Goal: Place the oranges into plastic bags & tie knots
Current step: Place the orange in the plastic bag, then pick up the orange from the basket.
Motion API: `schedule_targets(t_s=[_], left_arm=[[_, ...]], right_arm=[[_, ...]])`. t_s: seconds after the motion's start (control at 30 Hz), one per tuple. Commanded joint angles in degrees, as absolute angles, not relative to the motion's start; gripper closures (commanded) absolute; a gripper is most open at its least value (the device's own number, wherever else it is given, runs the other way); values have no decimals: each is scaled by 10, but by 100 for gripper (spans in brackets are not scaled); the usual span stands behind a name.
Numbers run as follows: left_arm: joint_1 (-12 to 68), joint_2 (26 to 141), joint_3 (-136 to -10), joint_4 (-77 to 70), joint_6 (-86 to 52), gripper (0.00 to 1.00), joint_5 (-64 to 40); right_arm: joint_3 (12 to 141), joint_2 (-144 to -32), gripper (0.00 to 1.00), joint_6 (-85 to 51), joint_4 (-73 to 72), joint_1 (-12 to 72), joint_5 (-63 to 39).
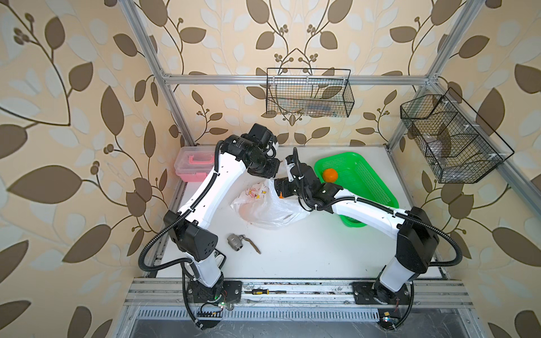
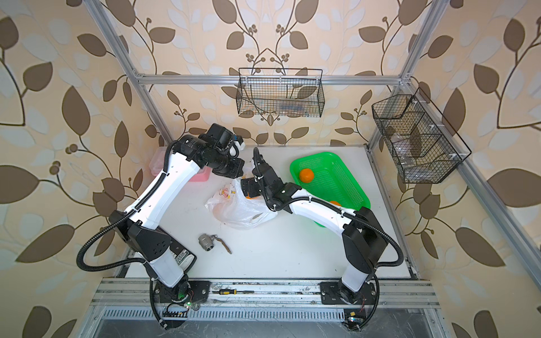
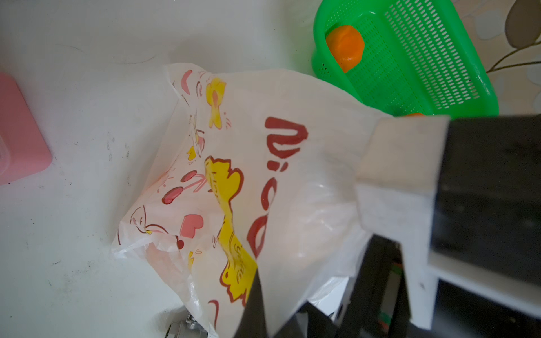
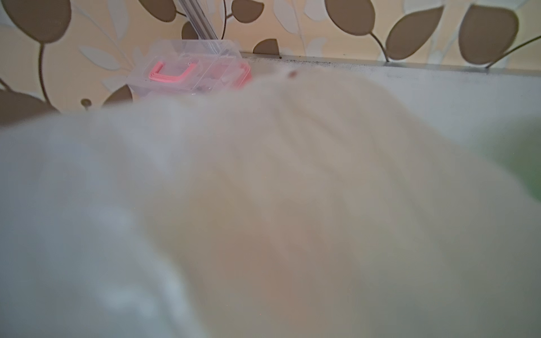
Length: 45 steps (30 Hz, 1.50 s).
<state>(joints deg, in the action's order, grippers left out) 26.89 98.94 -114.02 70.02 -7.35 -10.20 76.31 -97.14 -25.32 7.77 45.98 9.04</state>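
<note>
The printed white plastic bag (image 1: 263, 209) (image 3: 263, 175) lies mid-table with its mouth lifted. My left gripper (image 1: 272, 175) (image 3: 275, 327) is shut on the bag's upper edge and holds it up. My right gripper (image 1: 279, 188) hangs at the bag's mouth; bag film (image 4: 263, 175) covers the right wrist view and hides its jaws. Pale orange tints show through the film. One orange (image 1: 330, 175) (image 3: 345, 46) sits in the green basket (image 1: 369, 175). Another orange (image 2: 335, 202) peeks out beside my right arm. Knots are out of view.
A pink box with a clear lid (image 1: 193, 164) stands at the back left. A metal valve fitting (image 1: 235, 241) lies in front of the bag. Two wire baskets (image 1: 310, 93) (image 1: 450, 137) hang on the walls. A screwdriver (image 1: 257, 291) rests on the front rail.
</note>
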Motion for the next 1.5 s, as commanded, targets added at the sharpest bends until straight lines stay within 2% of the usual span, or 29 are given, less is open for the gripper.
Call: schedule_targets(t_s=[0.0, 0.27, 0.53, 0.63, 0.73, 0.83, 1.0, 1.07, 1.13, 1.27, 1.47], left_arm=[[264, 960, -1136, 697, -64, 100, -96], [264, 961, -1134, 694, -64, 100, -95], [264, 970, -1133, 693, -66, 100, -95], [263, 972, -1135, 693, -67, 100, -97], [264, 972, -1136, 694, -66, 100, -98], [263, 971, -1137, 694, -65, 100, -100], [264, 970, -1136, 693, -64, 100, -101], [264, 970, -1138, 694, -64, 100, -101], [264, 972, -1140, 696, -64, 100, -102], [264, 970, -1138, 697, -63, 100, -105], [264, 969, -1136, 695, -63, 100, -106]], right_arm=[[777, -940, 2, -242, 86, 468, 97], [718, -809, 4, -233, 127, 486, 92], [657, -681, 4, -253, 159, 476, 40], [628, -632, 1, -260, 160, 431, 19], [606, -616, 0, -256, 182, 333, -22], [603, -652, 0, -232, 216, 223, -49], [623, -762, 0, -197, 224, 117, -35], [633, -799, 0, -189, 217, 102, -30], [685, -912, 1, -174, 217, 82, -14], [768, -1033, 1, -166, 221, 79, 4], [859, -1151, 3, -169, 228, 78, -4]])
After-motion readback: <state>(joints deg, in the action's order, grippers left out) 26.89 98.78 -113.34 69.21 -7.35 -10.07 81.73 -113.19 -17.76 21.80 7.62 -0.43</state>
